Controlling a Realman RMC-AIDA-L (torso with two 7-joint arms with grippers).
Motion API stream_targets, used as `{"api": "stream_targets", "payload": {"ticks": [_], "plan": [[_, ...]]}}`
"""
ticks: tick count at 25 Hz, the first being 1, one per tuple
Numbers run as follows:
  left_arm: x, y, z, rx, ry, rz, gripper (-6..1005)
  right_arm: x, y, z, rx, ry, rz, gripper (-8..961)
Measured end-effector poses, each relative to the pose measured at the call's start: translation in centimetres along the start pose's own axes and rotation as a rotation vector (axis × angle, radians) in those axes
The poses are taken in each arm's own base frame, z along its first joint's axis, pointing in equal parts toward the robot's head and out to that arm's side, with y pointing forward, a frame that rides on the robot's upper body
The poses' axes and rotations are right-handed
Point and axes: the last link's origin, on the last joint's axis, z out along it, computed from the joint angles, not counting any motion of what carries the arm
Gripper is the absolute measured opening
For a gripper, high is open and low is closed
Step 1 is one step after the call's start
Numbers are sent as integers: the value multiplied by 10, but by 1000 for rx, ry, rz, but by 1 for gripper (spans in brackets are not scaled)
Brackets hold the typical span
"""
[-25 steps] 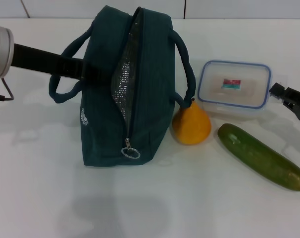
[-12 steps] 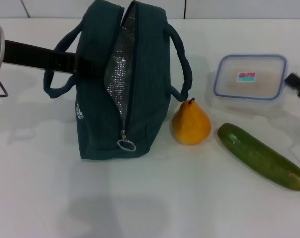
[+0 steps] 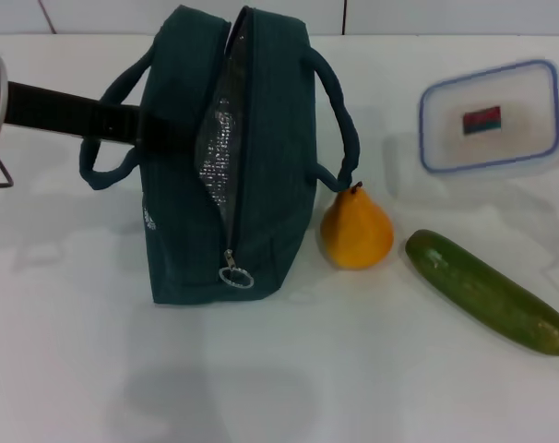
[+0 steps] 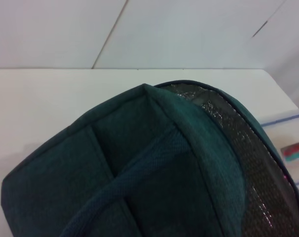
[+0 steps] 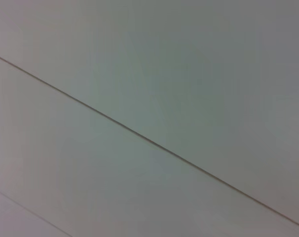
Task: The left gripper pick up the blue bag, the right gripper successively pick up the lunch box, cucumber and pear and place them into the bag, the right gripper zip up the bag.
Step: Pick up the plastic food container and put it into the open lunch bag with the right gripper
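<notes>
Since a moment ago the lunch box [image 3: 490, 117] has risen off the table [image 3: 289, 369] and tilted, at the far right; the right gripper carrying it is out of sight. The left arm [image 3: 67, 109] reaches into the blue bag [image 3: 229, 157], whose zip gapes open; its fingers are nearly closed. A pear [image 3: 355, 231] sits beside the bag, a cucumber [image 3: 487, 291] further right.
</notes>
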Motion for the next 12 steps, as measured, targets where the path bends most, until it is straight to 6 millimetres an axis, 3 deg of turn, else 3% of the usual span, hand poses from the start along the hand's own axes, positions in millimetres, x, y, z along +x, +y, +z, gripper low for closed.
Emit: {"api": "stream_targets", "payload": {"ticks": [12], "plan": [[-4,1,-2,-7,-27,-4,36,-18,17,7,-116,-75,-37,95]]}}
